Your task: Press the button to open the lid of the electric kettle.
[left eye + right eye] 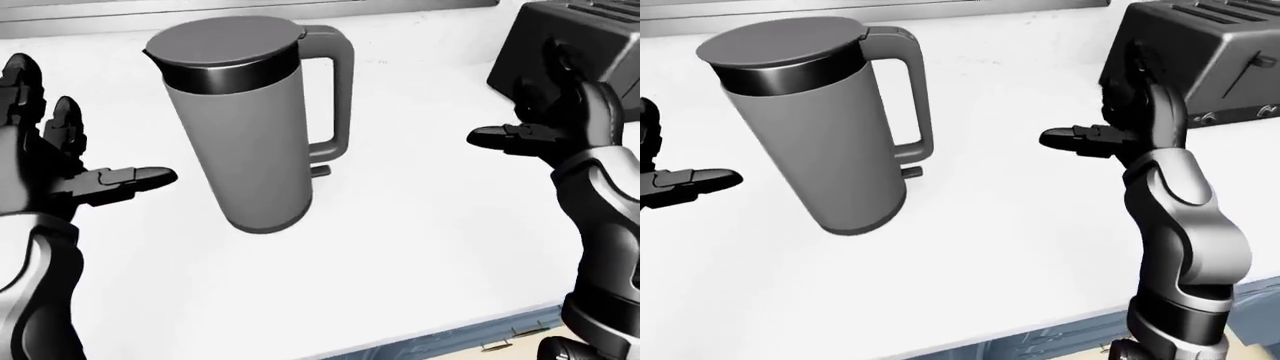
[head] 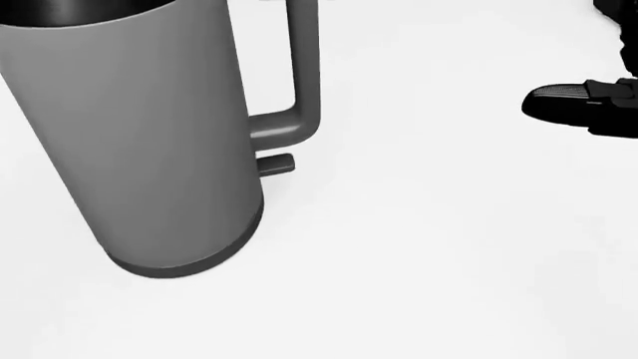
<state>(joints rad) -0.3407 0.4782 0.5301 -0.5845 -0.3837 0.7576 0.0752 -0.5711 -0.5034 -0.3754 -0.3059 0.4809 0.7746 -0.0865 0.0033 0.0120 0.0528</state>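
A tall grey electric kettle (image 1: pixel 250 135) stands upright on the white counter (image 1: pixel 400 247), its lid (image 1: pixel 225 41) shut above a dark band. Its handle (image 1: pixel 342 97) faces right, and a small grey tab (image 2: pixel 276 164) sticks out under the handle's lower end. My left hand (image 1: pixel 100 135) hovers open to the left of the kettle, thumb pointing at it, a short gap away. My right hand (image 1: pixel 1110 112) floats open well to the right of the handle, touching nothing. In the head view most of the kettle's body, its handle and tab, and part of the right hand (image 2: pixel 563 101) show.
A dark toaster (image 1: pixel 1210 60) sits at the upper right of the eye views, just behind my right hand. The counter's near edge (image 1: pixel 450 334) runs along the bottom, with cabinet fronts below. A wall strip lies along the top.
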